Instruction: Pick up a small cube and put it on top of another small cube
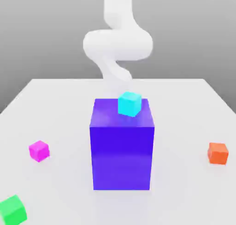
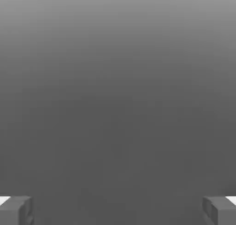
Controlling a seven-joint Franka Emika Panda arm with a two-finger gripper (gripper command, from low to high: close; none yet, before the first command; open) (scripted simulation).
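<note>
standing here, i see the gripper (image 2: 118, 210) with jaws wide, nothing between them. the small cube (image 1: 38, 151) lies on the table (image 1: 184, 109), well apart. reaching it is probably next.

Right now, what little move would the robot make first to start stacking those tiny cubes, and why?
Probably swing the open gripper down toward the magenta-pink cube, which sits alone on the table at the exterior view's left. The fingers stand wide apart with nothing between them, and the arm is curled up behind the big blue-purple block, away from every small cube.
</note>
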